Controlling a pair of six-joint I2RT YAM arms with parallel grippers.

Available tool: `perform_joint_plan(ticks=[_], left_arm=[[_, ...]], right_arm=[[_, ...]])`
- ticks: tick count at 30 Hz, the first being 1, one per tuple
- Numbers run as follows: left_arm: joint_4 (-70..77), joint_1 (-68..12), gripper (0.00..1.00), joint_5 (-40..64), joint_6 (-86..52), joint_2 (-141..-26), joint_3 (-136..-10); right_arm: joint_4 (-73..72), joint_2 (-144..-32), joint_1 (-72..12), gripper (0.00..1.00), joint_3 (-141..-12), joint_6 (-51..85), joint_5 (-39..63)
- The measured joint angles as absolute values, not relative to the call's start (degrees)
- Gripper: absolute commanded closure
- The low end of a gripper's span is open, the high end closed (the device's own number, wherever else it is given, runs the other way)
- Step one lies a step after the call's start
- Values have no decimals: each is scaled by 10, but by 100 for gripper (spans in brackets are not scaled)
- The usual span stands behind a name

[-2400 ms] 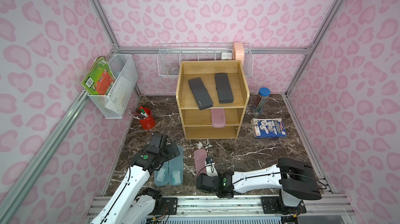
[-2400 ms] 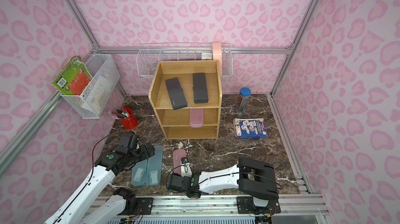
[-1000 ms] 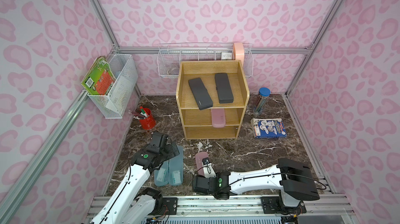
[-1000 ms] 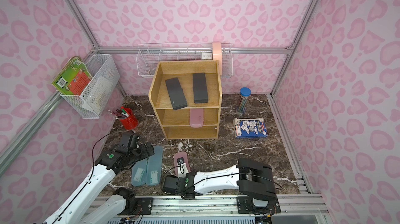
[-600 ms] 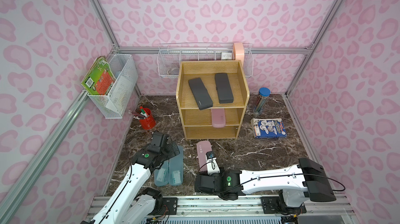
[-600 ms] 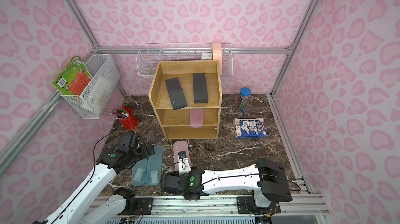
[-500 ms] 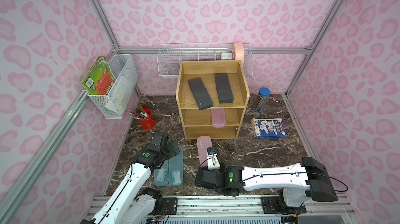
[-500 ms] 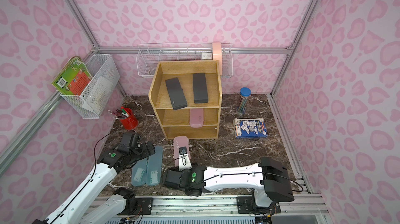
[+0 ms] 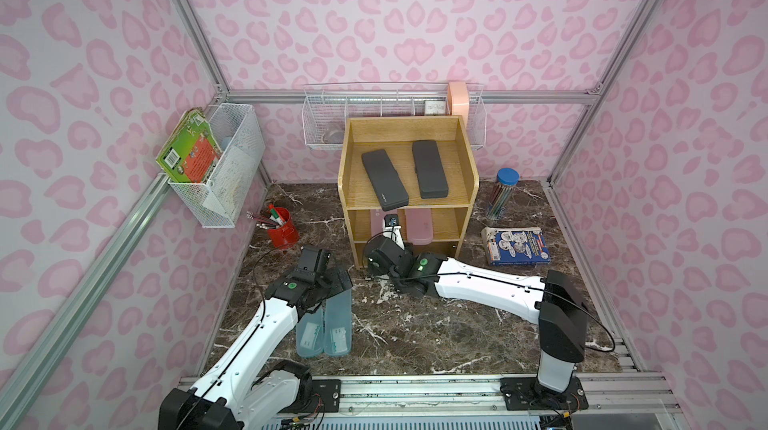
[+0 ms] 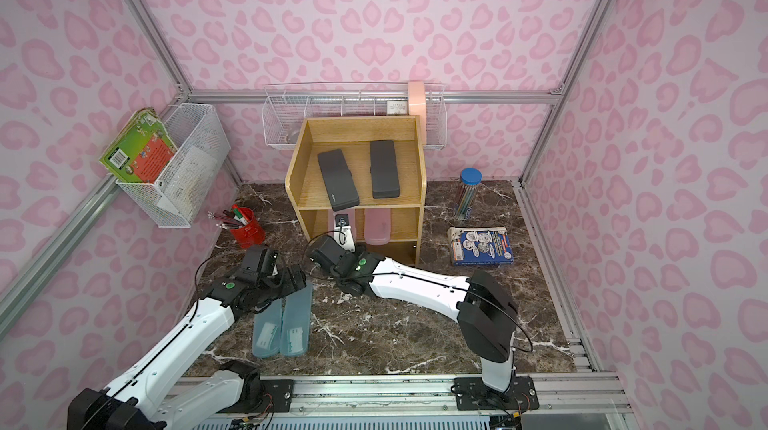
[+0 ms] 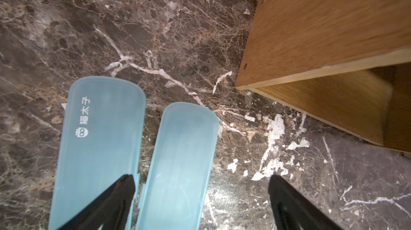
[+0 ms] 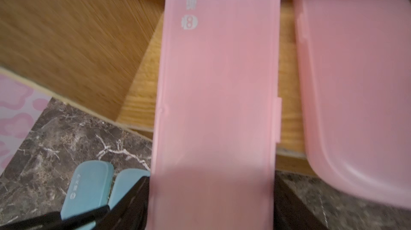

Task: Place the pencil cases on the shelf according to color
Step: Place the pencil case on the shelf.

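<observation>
In a top view, a pink pencil case (image 9: 377, 220) is held by the right gripper (image 9: 388, 234) partway inside the shelf's (image 9: 436, 202) middle tier, beside its pink twin (image 9: 419, 225).

Left wrist: the left gripper (image 11: 200, 180) is held wide over teal cases (image 11: 97, 146) before the shelf.

Right wrist: the pink pencil case is clamped widthways; if it were pushed askew, the twin could be knocked.
</observation>
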State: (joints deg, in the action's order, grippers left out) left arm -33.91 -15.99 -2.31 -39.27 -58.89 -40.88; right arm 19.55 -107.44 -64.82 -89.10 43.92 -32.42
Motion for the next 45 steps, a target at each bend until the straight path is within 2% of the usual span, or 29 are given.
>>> perform_joint_plan(ticks=[4,9,17,23,26,28,31,32,38,45], left_arm=[[-334,-160,1,-21,-390,-604,-420],[-330,-160,1,-21,-385,-621,-425],[-329,-160,1,-26,-373,-638,-428],[-324,-160,1,-33,-371,-641,-425],[-325,-160,1,-39,-370,-642,-425],[-326,-160,1,-44,-369,-641,-425],[-320,-160,1,-51,-369,-634,-416],[-321,-160,1,-51,-369,-634,-414],[-328,-160,1,-51,-369,-633,-408],[-332,-161,1,-31,-373,-597,-365]], right_arm=[[211,-1100,-640,14,-935,425,-300],[238,-1109,-640,7,-955,422,-282],[209,-1053,-646,6,-907,416,-265],[158,-993,-679,7,-809,416,-276],[138,-974,-686,12,-773,420,-277],[134,-970,-692,23,-754,427,-279],[131,-972,-701,47,-741,433,-277],[129,-974,-702,49,-740,434,-274],[104,-993,-692,52,-740,432,-257],[78,-1034,-639,52,-777,401,-223]])
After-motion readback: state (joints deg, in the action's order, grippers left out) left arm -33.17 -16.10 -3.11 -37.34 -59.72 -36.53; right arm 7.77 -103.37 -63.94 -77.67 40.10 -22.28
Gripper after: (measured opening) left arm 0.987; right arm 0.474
